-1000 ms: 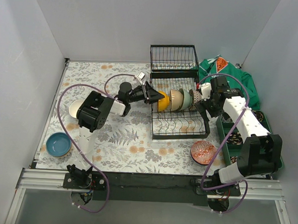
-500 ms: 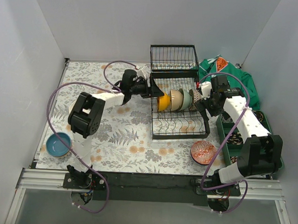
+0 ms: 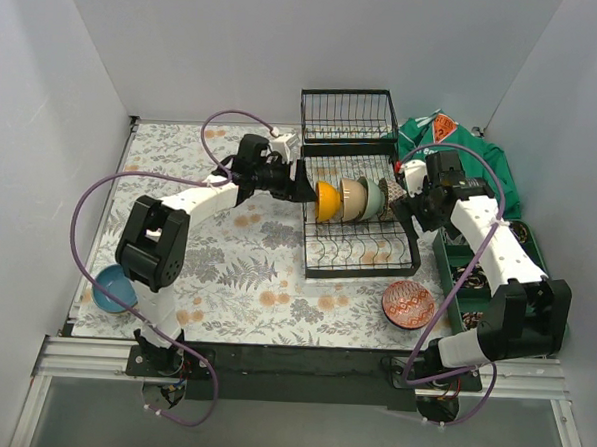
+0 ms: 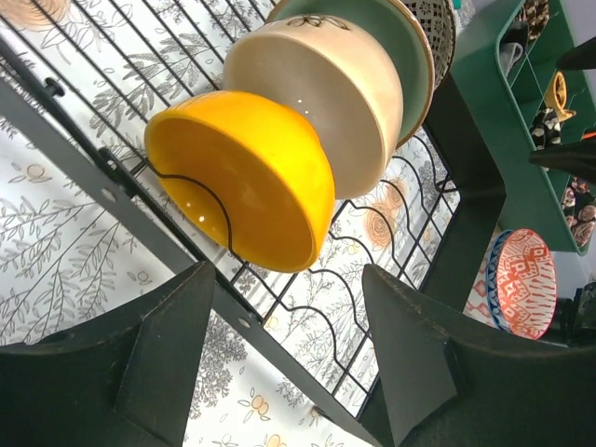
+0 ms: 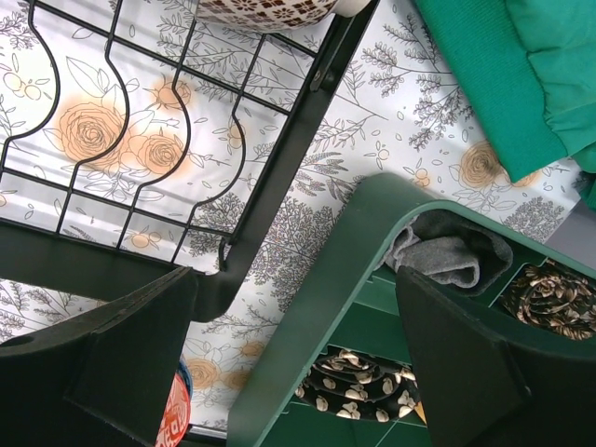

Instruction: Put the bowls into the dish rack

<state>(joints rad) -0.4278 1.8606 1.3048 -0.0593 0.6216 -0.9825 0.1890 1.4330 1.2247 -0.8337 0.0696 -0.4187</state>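
Note:
The black wire dish rack (image 3: 362,249) holds a row of bowls on edge: yellow-orange (image 3: 326,201), cream (image 3: 353,198), mint green (image 3: 374,198) and brown patterned (image 3: 393,192). My left gripper (image 3: 302,187) is open and empty just left of the yellow-orange bowl (image 4: 247,186), its jaws (image 4: 289,279) over the rack's left rail. My right gripper (image 3: 408,205) is open and empty at the rack's right rail (image 5: 279,177); in its own view it (image 5: 293,279) hangs over the green tray's rim. A red patterned bowl (image 3: 407,303) lies in front of the rack. A blue bowl (image 3: 110,286) sits front left, partly hidden by my left arm.
The green compartmented tray (image 3: 442,263) stands right of the rack and holds rolled cloths (image 5: 447,247). A green cloth (image 3: 462,157) lies at the back right. The rack's raised wire basket (image 3: 349,116) is at the back. White walls close in on three sides.
My left arm has swung its elbow to the left and stretched out. Its gripper has drawn slightly back from the yellow-orange bowl, which stays in the rack. The right arm has barely moved.

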